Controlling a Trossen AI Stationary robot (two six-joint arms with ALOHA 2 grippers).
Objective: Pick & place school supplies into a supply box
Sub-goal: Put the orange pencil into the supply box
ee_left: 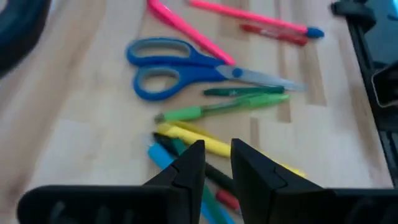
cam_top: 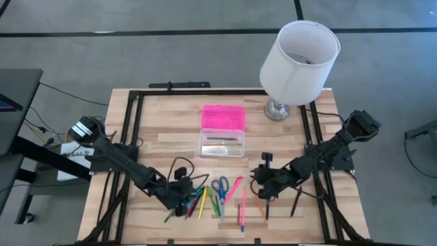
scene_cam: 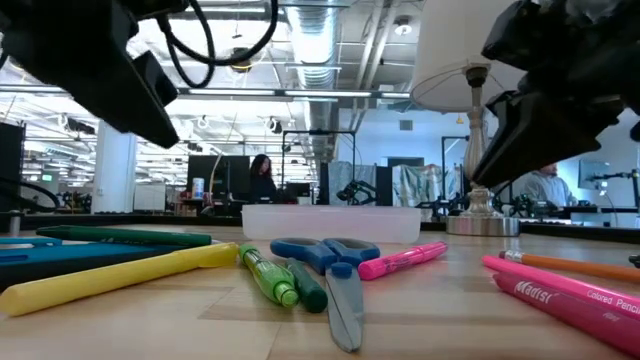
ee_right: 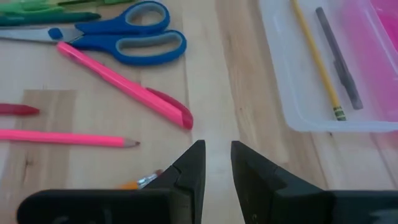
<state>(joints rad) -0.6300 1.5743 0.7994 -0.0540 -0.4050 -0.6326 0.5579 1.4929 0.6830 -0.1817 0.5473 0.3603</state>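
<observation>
The school supplies lie loose on the table's near middle: blue-handled scissors (cam_top: 220, 184) (ee_left: 168, 65) (ee_right: 124, 34), a yellow pen (ee_left: 205, 140), green pens (ee_left: 230, 106) and a pink highlighter (ee_right: 124, 84). The supply box's clear base (cam_top: 222, 145) (ee_right: 329, 68) holds a yellow pencil (ee_right: 317, 59) and a grey one. Its pink lid (cam_top: 222, 117) lies just beyond. My left gripper (cam_top: 179, 199) (ee_left: 217, 152) hovers over the left end of the pile. Its fingertips are nearly together. My right gripper (cam_top: 263, 186) (ee_right: 216, 152) hovers over bare wood between the pens and the box, its fingertips equally close.
A white-shaded lamp (cam_top: 297, 61) stands at the far right corner, to the right of the box's lid. Black rails (cam_top: 130, 137) run along the table's left and right sides. Pink and orange pencils (scene_cam: 570, 285) lie near the front right. Bare wood (cam_top: 171, 147) lies left of the box.
</observation>
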